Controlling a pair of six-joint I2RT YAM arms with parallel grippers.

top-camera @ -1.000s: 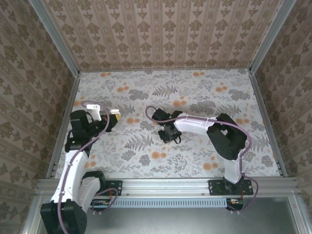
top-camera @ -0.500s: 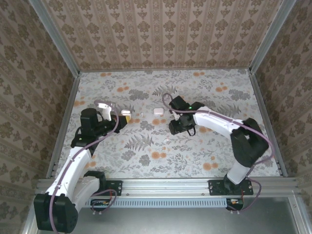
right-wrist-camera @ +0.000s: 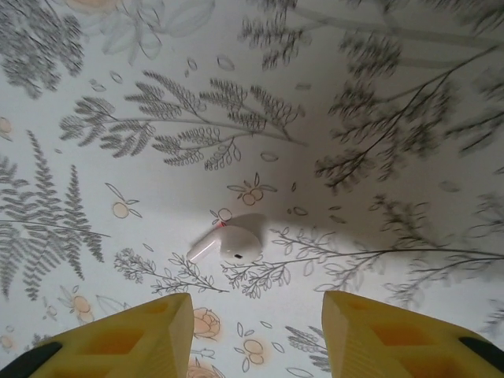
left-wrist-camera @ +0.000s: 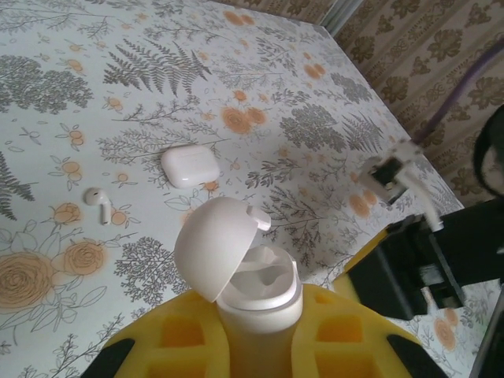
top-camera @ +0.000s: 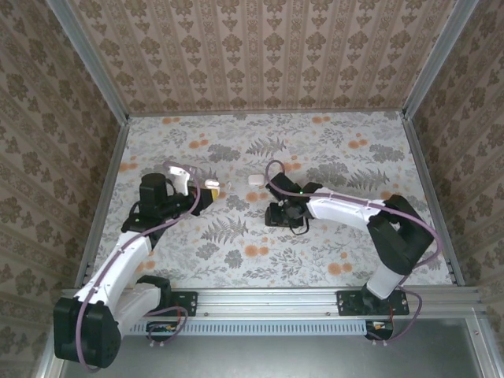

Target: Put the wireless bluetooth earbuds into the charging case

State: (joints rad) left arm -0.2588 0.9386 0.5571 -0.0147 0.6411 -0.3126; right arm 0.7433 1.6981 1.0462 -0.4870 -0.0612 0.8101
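Note:
My left gripper [top-camera: 206, 190] is shut on the white charging case [left-wrist-camera: 258, 295], which stands upright between the yellow fingers [left-wrist-camera: 173, 346] with its lid [left-wrist-camera: 214, 246] flipped open. One white earbud [left-wrist-camera: 97, 202] lies on the floral table ahead and left of that case. The other earbud [right-wrist-camera: 229, 243] lies on the table just beyond my right gripper [right-wrist-camera: 256, 335]. That gripper is open and hovers low over it, its yellow fingertips [right-wrist-camera: 126, 337] apart and touching nothing. In the top view my right gripper [top-camera: 276, 214] is near the table's middle.
A second white case [left-wrist-camera: 190, 165], closed, lies flat on the table [top-camera: 331, 150] between the two grippers, also seen from above [top-camera: 256, 179]. Patterned walls and metal rails [top-camera: 106, 197] bound the table. The right arm [top-camera: 346, 206] stretches across the right half.
My right gripper has opened, swung back and right, then returned low over an earbud. My left gripper has carried the open case a little right, toward the middle.

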